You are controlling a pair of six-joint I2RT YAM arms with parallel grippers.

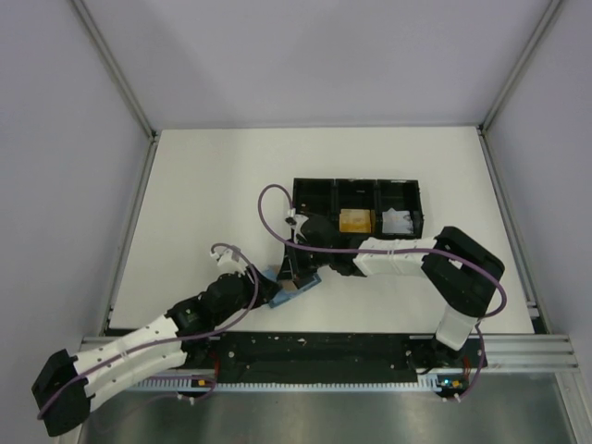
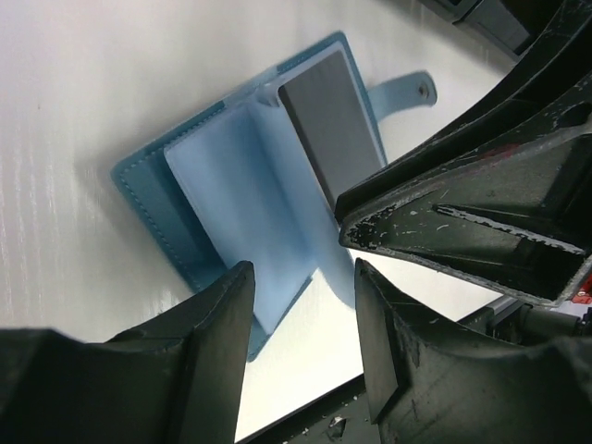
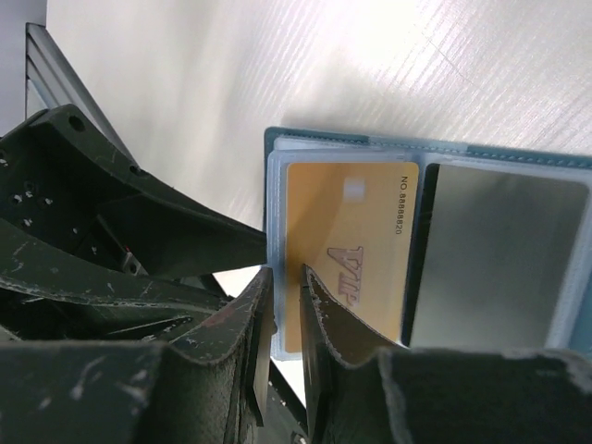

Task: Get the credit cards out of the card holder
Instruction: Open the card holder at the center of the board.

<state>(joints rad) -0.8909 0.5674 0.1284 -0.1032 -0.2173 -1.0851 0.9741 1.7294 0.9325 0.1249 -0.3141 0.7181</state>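
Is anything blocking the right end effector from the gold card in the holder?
Nothing visible does. In the right wrist view, the right end effector straddles the near edge of the gold card in the open card holder.

on the gold card (image 3: 347, 231) i read "no.8888820" along one edge, last digits unsure, and big raised letters, "vi", the rest hidden.
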